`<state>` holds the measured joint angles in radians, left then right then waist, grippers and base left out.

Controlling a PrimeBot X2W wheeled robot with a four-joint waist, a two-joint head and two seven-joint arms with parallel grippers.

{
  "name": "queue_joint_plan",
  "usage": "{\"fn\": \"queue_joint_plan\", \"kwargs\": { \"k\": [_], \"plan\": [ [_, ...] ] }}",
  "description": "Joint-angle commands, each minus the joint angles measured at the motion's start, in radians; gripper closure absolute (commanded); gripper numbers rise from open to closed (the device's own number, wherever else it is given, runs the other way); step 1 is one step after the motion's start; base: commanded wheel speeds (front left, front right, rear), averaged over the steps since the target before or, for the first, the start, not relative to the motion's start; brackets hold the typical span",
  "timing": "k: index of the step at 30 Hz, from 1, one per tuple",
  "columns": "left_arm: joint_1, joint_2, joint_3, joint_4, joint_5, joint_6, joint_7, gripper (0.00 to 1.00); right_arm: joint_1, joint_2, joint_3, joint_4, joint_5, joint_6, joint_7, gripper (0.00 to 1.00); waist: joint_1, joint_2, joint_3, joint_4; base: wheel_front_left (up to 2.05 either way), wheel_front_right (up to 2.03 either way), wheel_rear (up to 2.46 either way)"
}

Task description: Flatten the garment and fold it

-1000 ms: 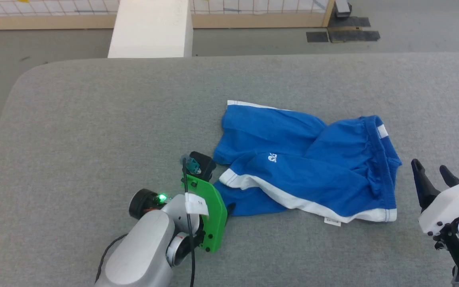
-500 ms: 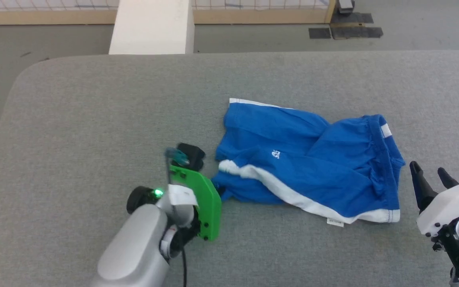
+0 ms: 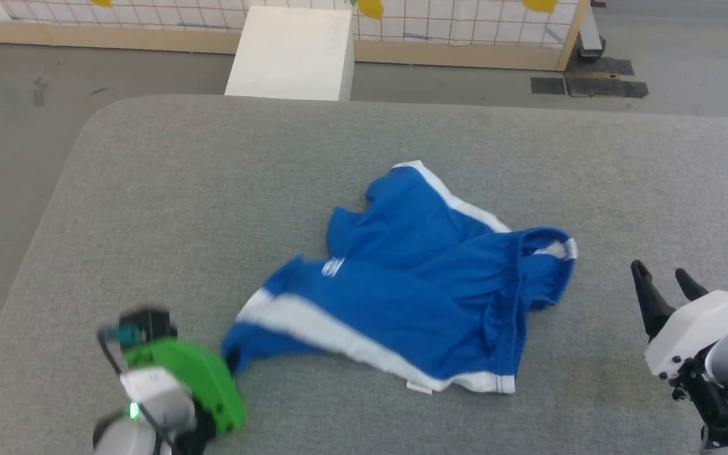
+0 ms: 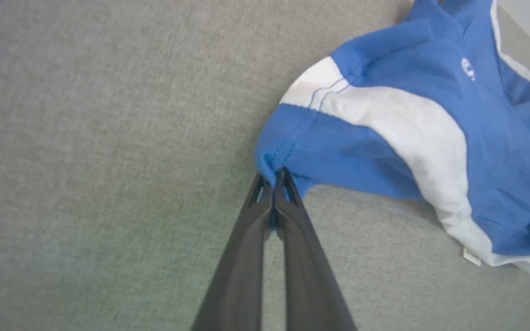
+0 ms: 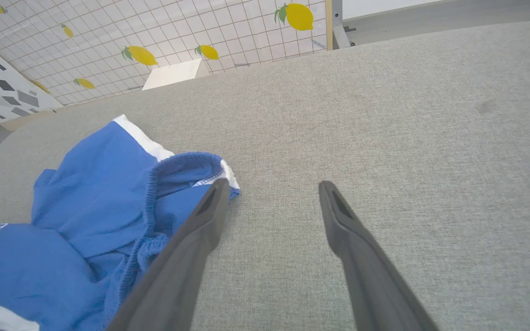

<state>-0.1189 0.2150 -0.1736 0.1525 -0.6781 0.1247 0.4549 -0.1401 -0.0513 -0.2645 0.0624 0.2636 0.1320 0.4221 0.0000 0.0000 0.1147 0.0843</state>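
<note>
Currently my left claw (image 3: 232,363), lower left, is clenched on a hem corner of the garment (image 3: 402,297); my right claw (image 3: 658,272), lower right, stands released

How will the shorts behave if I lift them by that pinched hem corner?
Probably floppy: the shorts lie creased and folded over themselves, so they should drape from the left tool. Likely light, since a small pinch of hem holds them. The gathered waistband may drag.

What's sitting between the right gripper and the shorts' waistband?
Nothing visible. Just bare grey table lies between the open right gripper and the waistband of the garment. The left gripper is shut on a leg hem.
</note>
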Motion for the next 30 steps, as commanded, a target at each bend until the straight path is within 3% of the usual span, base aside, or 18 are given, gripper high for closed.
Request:
{"fn": "queue_joint_plan", "kwargs": {
  "k": [1,7,8,9,12,18,24,30],
  "plan": [
    [0.049,0.007,0.003,0.005,-0.013,0.018,0.023,1.00,0.013,0.001,0.005,0.005,-0.001,-0.001,0.000,0.00,0.0000,0.0000,-0.006,0.006,0.00,0.00,0.00],
    [0.139,0.002,0.013,0.009,-0.072,0.035,0.093,1.00,0.017,0.001,0.015,0.017,0.002,-0.001,-0.001,0.00,0.0000,0.0000,-0.013,0.009,0.00,0.00,0.00],
    [0.139,0.001,0.019,0.004,-0.080,0.032,0.092,0.72,0.017,0.001,0.016,0.018,0.002,-0.001,-0.002,0.00,0.0000,0.0000,-0.014,0.010,0.00,0.00,0.00],
    [0.136,0.000,0.028,-0.009,-0.086,0.027,0.080,0.00,0.018,0.001,0.016,0.019,0.002,-0.001,-0.002,0.00,0.0000,0.0000,-0.015,0.011,0.00,0.00,0.00],
    [0.119,-0.011,0.057,-0.064,-0.116,-0.007,0.031,0.00,0.019,0.001,0.019,0.024,0.003,-0.001,-0.003,0.00,0.0000,0.0000,-0.021,0.013,0.00,0.00,0.00],
    [0.084,-0.028,0.133,-0.195,-0.146,-0.120,-0.159,0.00,0.024,0.001,0.024,0.032,0.007,-0.001,-0.009,0.00,0.0000,0.0000,-0.033,0.013,0.00,0.00,0.00],
    [0.073,0.003,0.133,-0.188,0.040,-0.181,-0.436,0.00,0.018,0.001,0.044,0.029,-0.003,-0.001,-0.003,0.00,0.0000,0.0000,-0.025,0.009,0.00,0.00,0.00],
    [0.060,-0.012,0.091,-0.106,0.217,-0.167,-0.667,0.00,-0.032,0.001,0.139,0.037,-0.034,-0.001,0.051,0.00,0.0000,0.0000,0.004,0.005,0.00,0.00,0.00]
  ]
}}
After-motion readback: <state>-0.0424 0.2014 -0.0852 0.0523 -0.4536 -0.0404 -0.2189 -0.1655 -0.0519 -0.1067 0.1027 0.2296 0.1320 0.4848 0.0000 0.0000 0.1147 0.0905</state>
